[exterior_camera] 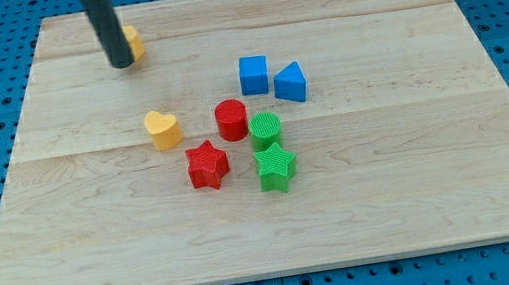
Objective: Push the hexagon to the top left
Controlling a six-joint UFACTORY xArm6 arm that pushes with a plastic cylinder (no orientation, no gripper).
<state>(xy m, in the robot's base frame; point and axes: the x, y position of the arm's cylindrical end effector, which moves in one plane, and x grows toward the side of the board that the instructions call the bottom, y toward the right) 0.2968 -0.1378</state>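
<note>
My tip (123,65) is touching the yellow hexagon (134,43) from the view's left. There are no jaws to open or close. I judge it should be pushing from the right side, slowly.

You see my tip (123,65) at the board's (444,195) upper left, touching the left side of a yellow block (134,43) that the rod partly hides. Mid-board sit a yellow heart (163,130), red cylinder (231,120), red star (206,165), green cylinder (266,129) and green star (277,167). Above them, a blue cube (253,74) sits just beside a blue triangular block (290,83).
</note>
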